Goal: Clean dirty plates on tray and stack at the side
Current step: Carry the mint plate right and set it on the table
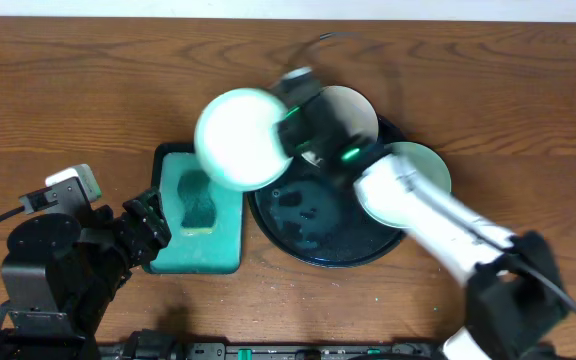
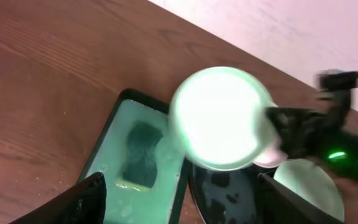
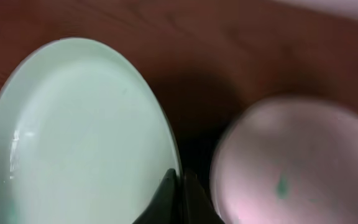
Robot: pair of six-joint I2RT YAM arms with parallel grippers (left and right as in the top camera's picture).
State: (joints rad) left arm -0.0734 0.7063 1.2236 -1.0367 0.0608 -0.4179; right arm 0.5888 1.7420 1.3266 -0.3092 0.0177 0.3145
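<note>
The right gripper [image 3: 176, 186] pinches the rim of a plate [image 1: 238, 138], held up between the teal tray [image 1: 223, 252] with its sponge [image 1: 198, 200] and the black tray [image 1: 318, 235]. A second plate [image 1: 356, 108] and a third plate [image 1: 430, 165] lie on the black tray, and the right arm crosses the third. The left gripper [image 1: 153, 228] is spread wide beside the teal tray.

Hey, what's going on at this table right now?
The right gripper is pinching the rim of one plate and holding it up in the air, over where the black tray and the teal tray meet. A sponge lies in the teal tray. Two more plates lie on the black tray. The left gripper is open and empty beside the teal tray. No stack has been started yet.
</note>
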